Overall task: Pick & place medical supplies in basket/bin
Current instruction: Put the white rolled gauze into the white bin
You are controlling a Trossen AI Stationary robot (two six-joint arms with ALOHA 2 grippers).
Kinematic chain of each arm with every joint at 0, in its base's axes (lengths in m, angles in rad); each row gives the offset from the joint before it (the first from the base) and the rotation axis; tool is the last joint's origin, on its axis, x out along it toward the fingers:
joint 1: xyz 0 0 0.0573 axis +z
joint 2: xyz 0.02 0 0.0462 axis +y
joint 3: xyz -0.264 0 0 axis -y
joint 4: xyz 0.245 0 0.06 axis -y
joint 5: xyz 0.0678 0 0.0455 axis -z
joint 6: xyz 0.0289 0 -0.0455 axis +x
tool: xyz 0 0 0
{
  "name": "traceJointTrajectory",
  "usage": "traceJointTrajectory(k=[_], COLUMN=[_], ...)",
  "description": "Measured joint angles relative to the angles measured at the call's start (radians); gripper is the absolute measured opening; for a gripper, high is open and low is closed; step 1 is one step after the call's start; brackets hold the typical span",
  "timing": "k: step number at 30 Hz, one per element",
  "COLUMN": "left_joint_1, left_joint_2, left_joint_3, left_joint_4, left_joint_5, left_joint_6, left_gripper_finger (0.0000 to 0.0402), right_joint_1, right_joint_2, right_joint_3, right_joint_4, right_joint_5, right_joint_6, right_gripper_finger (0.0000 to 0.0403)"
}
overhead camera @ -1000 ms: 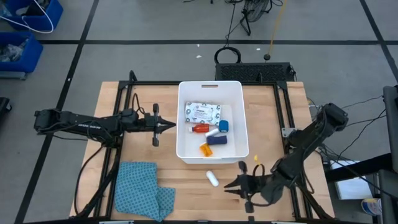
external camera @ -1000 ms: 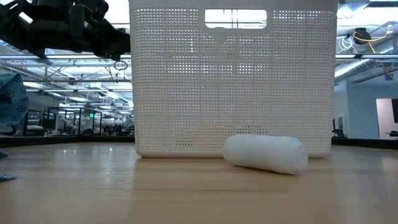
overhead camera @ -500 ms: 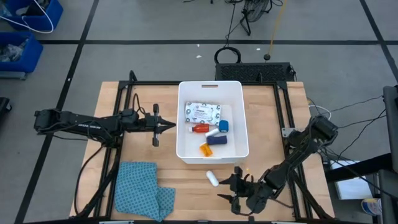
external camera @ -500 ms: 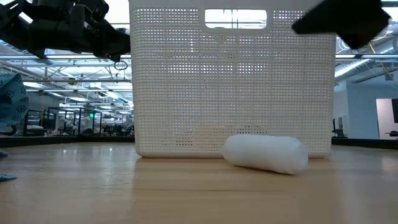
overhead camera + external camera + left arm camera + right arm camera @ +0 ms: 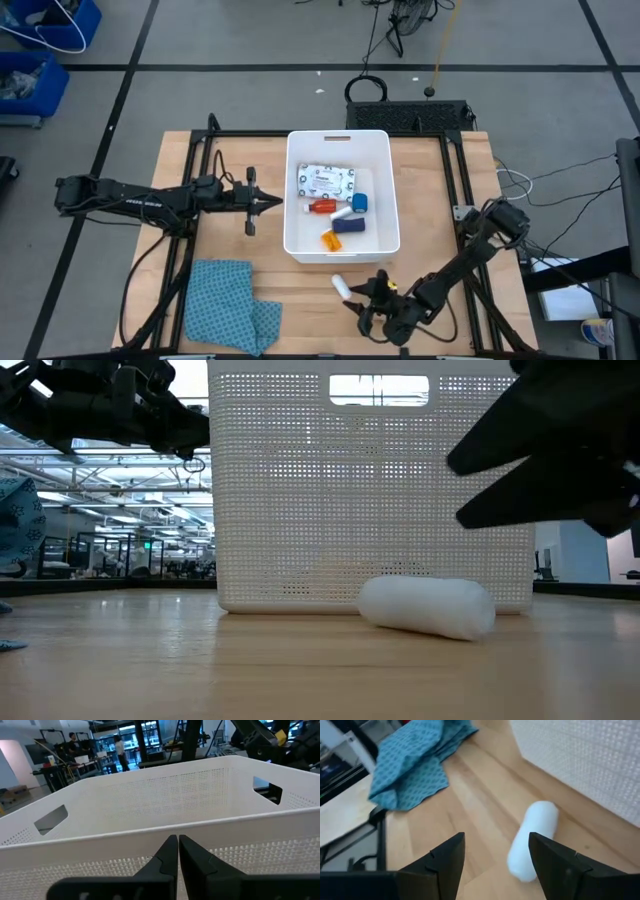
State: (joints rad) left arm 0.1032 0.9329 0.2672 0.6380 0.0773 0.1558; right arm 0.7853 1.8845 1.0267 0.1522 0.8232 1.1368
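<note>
A white cylinder (image 5: 341, 287) (image 5: 427, 606) (image 5: 532, 840) lies on its side on the table, just in front of the basket's near wall. My right gripper (image 5: 360, 303) (image 5: 495, 851) (image 5: 520, 460) is open, low over the table just right of the cylinder, pointing at it without touching. The white basket (image 5: 338, 135) (image 5: 370, 490) holds a printed packet (image 5: 327, 181), a white-capped red bottle (image 5: 320, 207), a blue tape roll (image 5: 360, 202), a dark blue strip (image 5: 348, 224) and an orange pill bottle (image 5: 331, 240). My left gripper (image 5: 278, 202) (image 5: 178, 842) is shut outside the basket's left wall.
A blue patterned cloth (image 5: 230, 305) (image 5: 415, 765) lies crumpled at the table's near left corner. Bare wood lies between the cloth and the cylinder. The basket's near wall (image 5: 600, 765) stands close behind the cylinder.
My right gripper has moved toward the table's left edge, along the near side, up to the white cylinder, and has come into the low view from the right. The cylinder has stayed where it was.
</note>
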Motion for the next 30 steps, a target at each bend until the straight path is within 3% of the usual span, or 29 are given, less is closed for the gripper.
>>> traceJointTrajectory(k=[5, 10, 13, 20, 30], left_joint_1=[0.000, 0.000, 0.000, 0.000, 0.000], left_joint_2=[0.000, 0.000, 0.000, 0.000, 0.000], left_joint_3=[0.000, 0.000, 0.000, 0.000, 0.000], left_joint_4=[-0.019, -0.038, -0.038, -0.038, -0.037], left_joint_5=[0.008, 0.008, 0.009, 0.009, 0.009], left_joint_6=[-0.016, -0.023, -0.022, -0.009, -0.003], left_gripper_finger=[0.0021, 0.0021, 0.0021, 0.0021, 0.0021], right_joint_1=[-0.044, -0.090, -0.104, -0.105, -0.124], right_joint_2=[0.055, 0.131, 0.159, 0.175, 0.174], right_joint_3=[0.032, 0.106, 0.169, 0.300, 0.340], right_joint_4=[0.000, -0.029, -0.128, -0.536, -0.620], right_joint_5=[0.009, -0.057, -0.069, -0.102, -0.227], right_joint_6=[0.003, -0.014, -0.016, 0.116, 0.084], right_gripper_finger=[0.0210, 0.0210, 0.0210, 0.0210, 0.0210])
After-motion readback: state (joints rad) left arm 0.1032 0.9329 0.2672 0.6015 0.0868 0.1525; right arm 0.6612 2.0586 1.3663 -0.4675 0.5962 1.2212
